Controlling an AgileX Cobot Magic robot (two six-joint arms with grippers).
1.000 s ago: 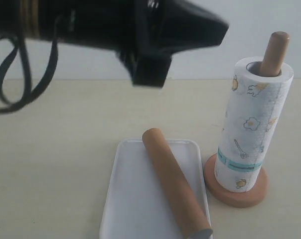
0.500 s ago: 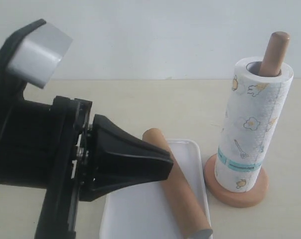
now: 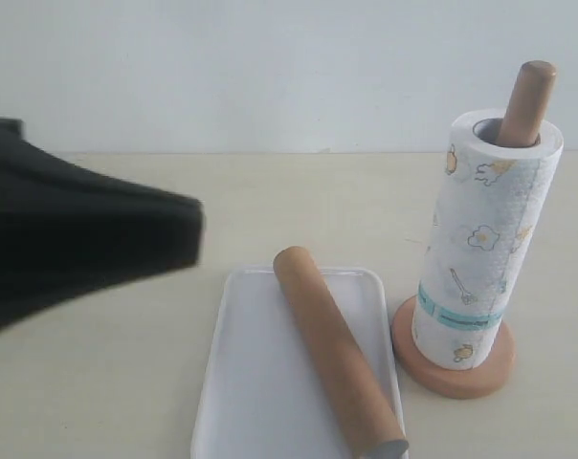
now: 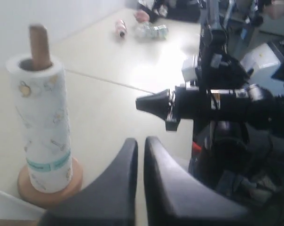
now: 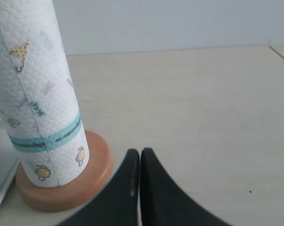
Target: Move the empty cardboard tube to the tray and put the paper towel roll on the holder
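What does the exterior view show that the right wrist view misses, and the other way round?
Only the exterior view: the empty cardboard tube lying in the tray, the holder's post tip poking out above the paper towel roll, and a blurred black arm part on the left.
Only the right wrist view: the right arm's black fingers, closed together and holding nothing.
Both: the roll standing over the holder's round base, on the pale table.

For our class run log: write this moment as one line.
cardboard tube: lying on tray | paper towel roll: upright on holder | status: both placements look done
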